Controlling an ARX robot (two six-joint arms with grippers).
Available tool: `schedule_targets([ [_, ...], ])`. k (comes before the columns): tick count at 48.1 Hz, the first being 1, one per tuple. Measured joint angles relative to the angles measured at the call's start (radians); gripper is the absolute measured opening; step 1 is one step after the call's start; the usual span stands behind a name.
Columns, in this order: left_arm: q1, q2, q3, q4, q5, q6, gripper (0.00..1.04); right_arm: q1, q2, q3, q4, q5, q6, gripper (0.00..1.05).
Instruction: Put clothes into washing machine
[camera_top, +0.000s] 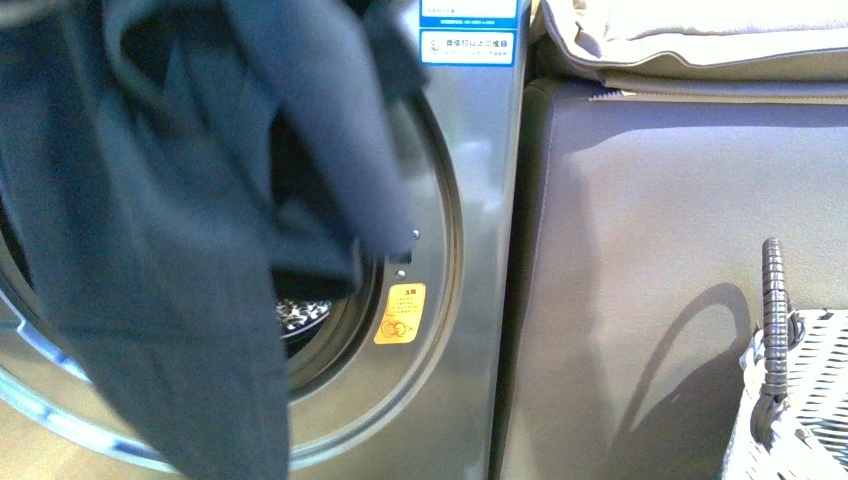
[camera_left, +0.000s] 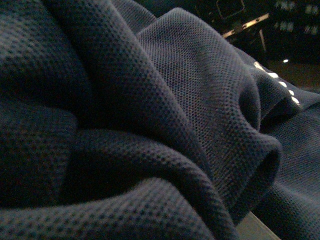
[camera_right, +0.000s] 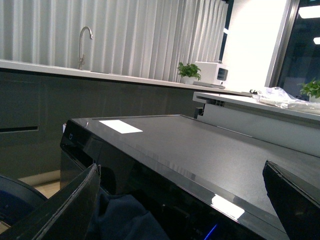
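Note:
The dark navy clothes (camera_top: 180, 230) hang in front of the washing machine's (camera_top: 470, 300) round porthole and cover most of it. Part of the dark drum opening (camera_top: 305, 315) shows past the cloth, beside the orange sticker (camera_top: 400, 313). The blue label (camera_top: 468, 40) is at the machine's top. The left wrist view is filled with folds of the knit clothes (camera_left: 190, 100); my left gripper is hidden in them, shut on them. My right gripper (camera_right: 185, 200) is open and empty above the machine's dark top (camera_right: 200, 150), with a bit of the clothes (camera_right: 125, 220) below it.
A grey sofa side (camera_top: 680, 280) with beige cushions (camera_top: 700, 40) stands right of the machine. A white woven basket (camera_top: 800, 400) with a dark handle sits at the lower right. A counter with a tap (camera_right: 82, 40) and plants shows behind the machine.

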Motion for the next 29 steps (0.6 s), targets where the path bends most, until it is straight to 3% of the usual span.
schedule_targets([
  [29, 0.061, 0.042, -0.157, 0.08, 0.048, -0.009, 0.11, 0.0, 0.0, 0.0, 0.0, 0.0, 0.0, 0.97],
])
